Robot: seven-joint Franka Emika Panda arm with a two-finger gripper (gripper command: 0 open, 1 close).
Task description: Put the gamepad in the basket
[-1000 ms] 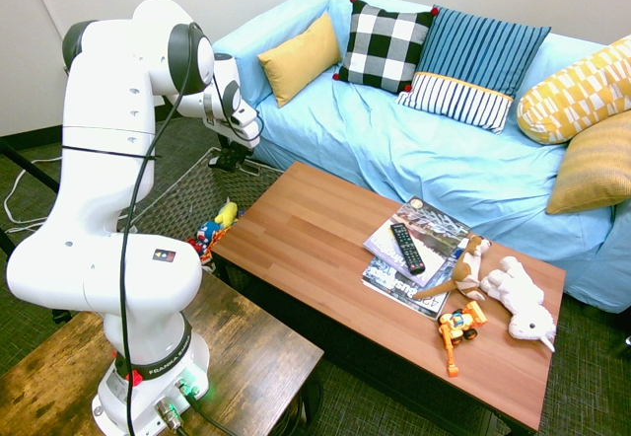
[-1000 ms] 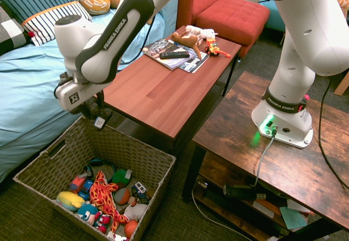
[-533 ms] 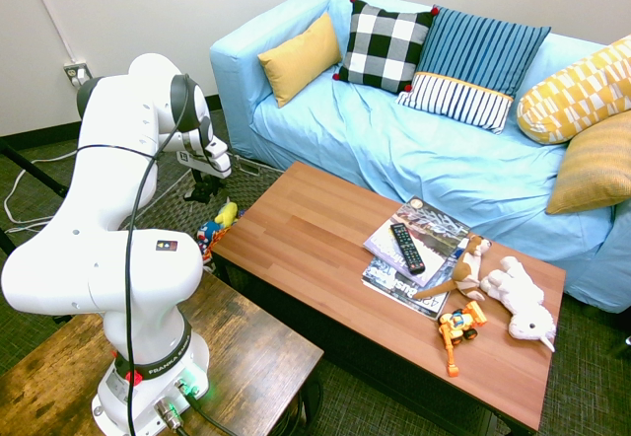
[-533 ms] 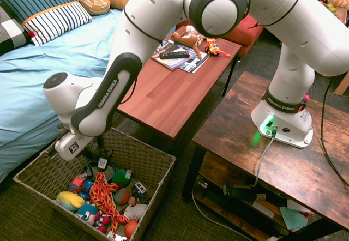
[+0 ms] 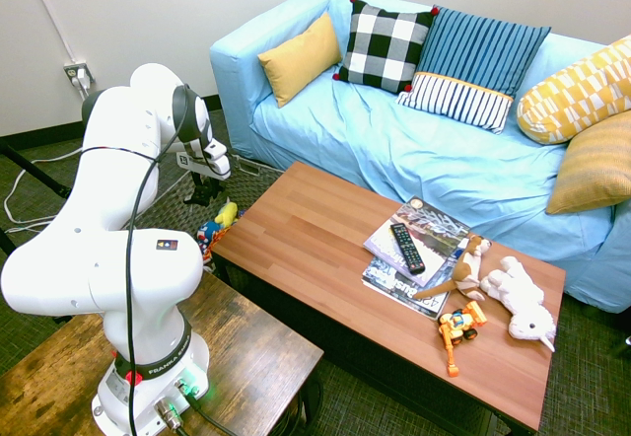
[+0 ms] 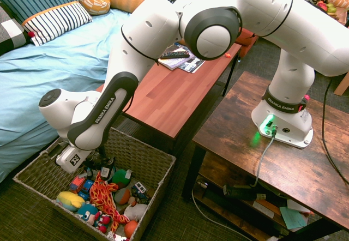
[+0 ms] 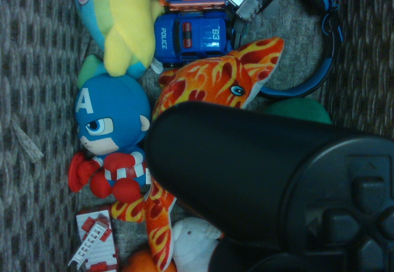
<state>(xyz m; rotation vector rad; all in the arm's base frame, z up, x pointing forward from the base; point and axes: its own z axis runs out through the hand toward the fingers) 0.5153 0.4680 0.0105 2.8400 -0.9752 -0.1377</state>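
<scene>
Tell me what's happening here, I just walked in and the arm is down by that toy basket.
The white arm has lowered its end effector into the woven basket on the floor beside the coffee table. The wrist view shows a black gamepad close to the camera, above a flame-patterned plush, a blue police car and other toys in the basket. The exterior views don't show clearly whether the gamepad is gripped or already let go. A TV remote lies on magazines on the table.

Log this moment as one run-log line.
phase: lowering into basket | gripper: holding gamepad | release: not yet
</scene>
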